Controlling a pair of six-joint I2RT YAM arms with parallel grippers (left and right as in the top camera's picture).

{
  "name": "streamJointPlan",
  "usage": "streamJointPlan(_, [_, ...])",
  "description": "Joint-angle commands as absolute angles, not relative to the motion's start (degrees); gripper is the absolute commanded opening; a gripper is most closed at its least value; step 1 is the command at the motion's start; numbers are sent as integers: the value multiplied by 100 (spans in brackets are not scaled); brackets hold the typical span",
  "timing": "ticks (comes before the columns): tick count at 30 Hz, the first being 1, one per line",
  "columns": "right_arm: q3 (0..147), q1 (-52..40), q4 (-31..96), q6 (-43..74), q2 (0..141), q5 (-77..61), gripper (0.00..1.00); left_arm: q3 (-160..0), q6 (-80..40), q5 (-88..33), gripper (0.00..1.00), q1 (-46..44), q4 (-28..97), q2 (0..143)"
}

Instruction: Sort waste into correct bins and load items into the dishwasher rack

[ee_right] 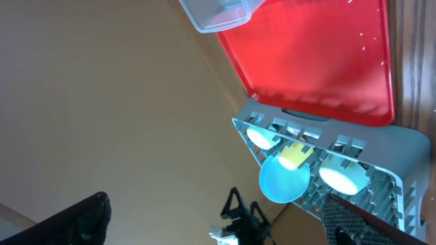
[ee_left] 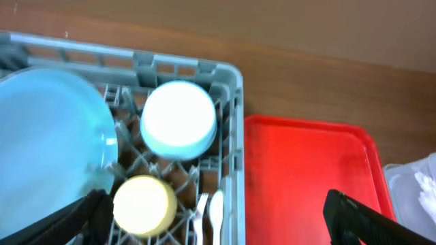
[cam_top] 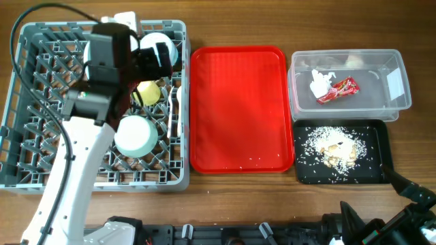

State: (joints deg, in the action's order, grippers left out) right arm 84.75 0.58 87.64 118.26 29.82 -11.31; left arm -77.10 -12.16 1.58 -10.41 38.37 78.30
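- Left gripper (ee_left: 212,197), fingers spread wide and empty, hangs over the rack (cam_top: 27,170); fork (ee_left: 202,212) and spoon (ee_left: 216,211) lie beneath the gap, cup (ee_left: 144,204) by one finger, bowl (ee_left: 178,117) and plate (ee_left: 48,136) just ahead.
- Right gripper (ee_right: 216,199), likewise spread and empty, sits near the black tray (cam_top: 381,133) holding scraps (cam_top: 334,146); beyond it, napkin (cam_top: 319,83) and wrapper (cam_top: 338,90) lie in the tub (cam_top: 395,102).

In the overhead view, the large grey plastic lattice rack (cam_top: 102,182) fills the left, holding 2 pale blue round bowls (cam_top: 136,135) and a small yellow cup (cam_top: 146,93). The flat red plastic tray (cam_top: 238,109) lies at centre. At upper right, the clear rectangular plastic tub (cam_top: 398,102) holds a crumpled white paper napkin (cam_top: 319,83) and a shiny red wrapper (cam_top: 338,90). Below it, the shallow black rectangular tray (cam_top: 304,173) holds rice-like food scraps (cam_top: 337,146).
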Motion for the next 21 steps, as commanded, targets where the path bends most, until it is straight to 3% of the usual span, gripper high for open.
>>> streamJointPlan(1, [8468,51,8757,11867,2967,-1022,100,-7714,-1417,-191,100,-956,4040,7800])
streamJointPlan(21, [8462,51,8757,11869,2967,-1020,100,-7714,-1417,-191,100,-956,4104,7802])
